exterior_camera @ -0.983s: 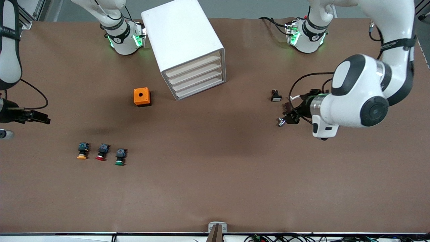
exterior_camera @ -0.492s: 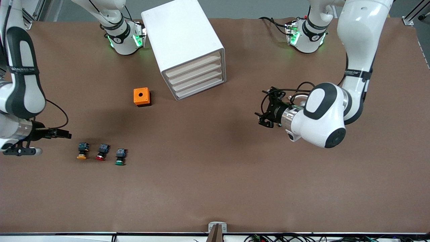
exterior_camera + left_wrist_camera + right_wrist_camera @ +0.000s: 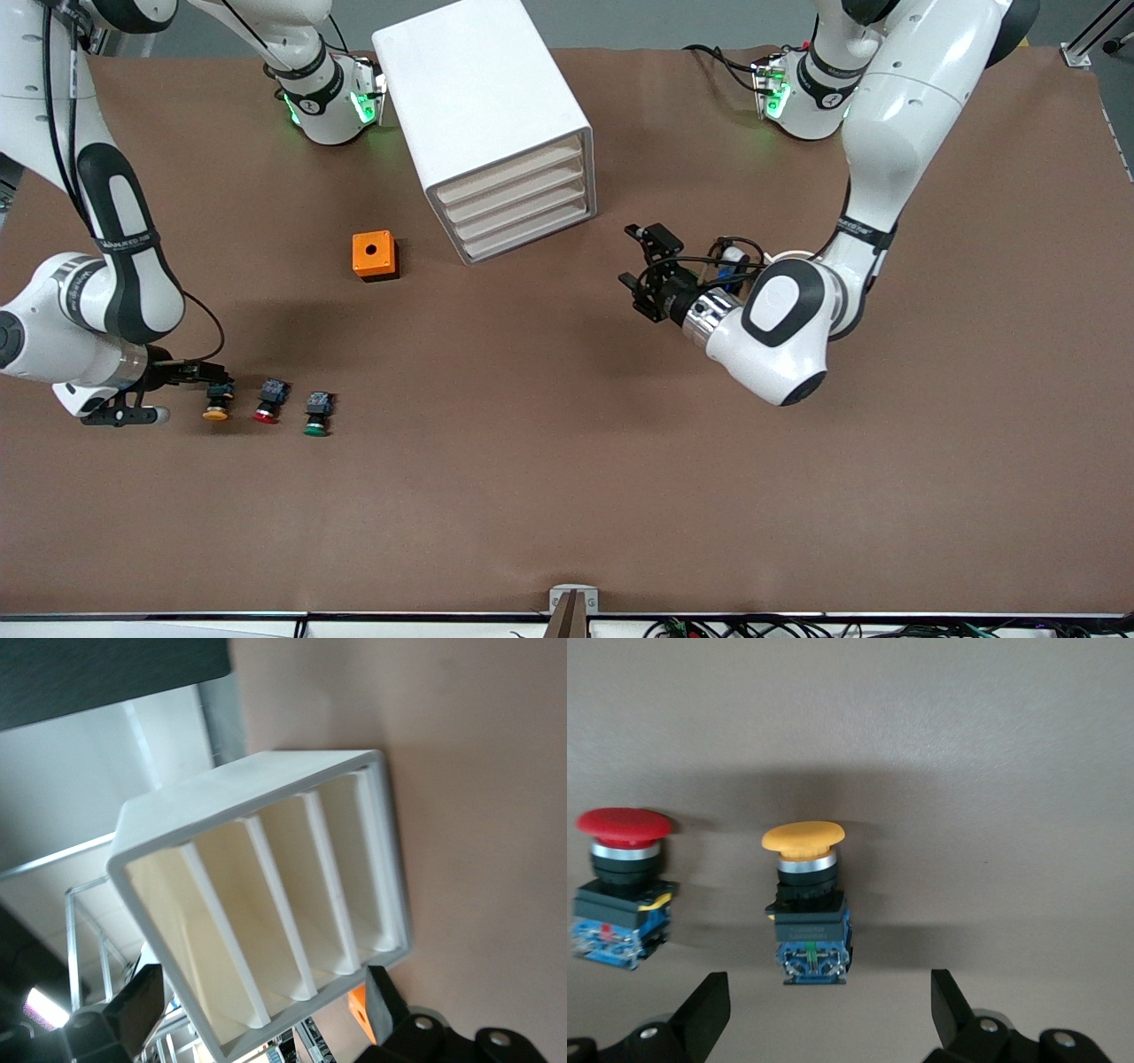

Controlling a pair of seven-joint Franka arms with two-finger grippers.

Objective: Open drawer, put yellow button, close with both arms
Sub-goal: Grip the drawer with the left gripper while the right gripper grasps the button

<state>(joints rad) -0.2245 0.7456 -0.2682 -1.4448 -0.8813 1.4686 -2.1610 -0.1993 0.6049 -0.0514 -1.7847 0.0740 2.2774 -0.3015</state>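
Two grippers work apart in the front view. The right gripper (image 3: 208,385) sits low at the yellow button (image 3: 217,400), which lies on the tabletop toward the right arm's end, first in a row with a red button (image 3: 269,400) and a green button (image 3: 316,414), its cap pointing toward the front edge. The left gripper (image 3: 647,266) hovers over the bare tabletop facing the cabinet (image 3: 492,124), whose top drawer (image 3: 509,175) looks shut.

Left wrist view: the cabinet's four drawer fronts fill the frame straight ahead of the spread fingers (image 3: 133,1010), which hold nothing.

Right wrist view: the yellow button (image 3: 806,904) lies centred between the wide-open fingertips (image 3: 704,1005), untouched, its long axis running across the approach line, body end toward the gripper. The right arm is plainly the nearer one.
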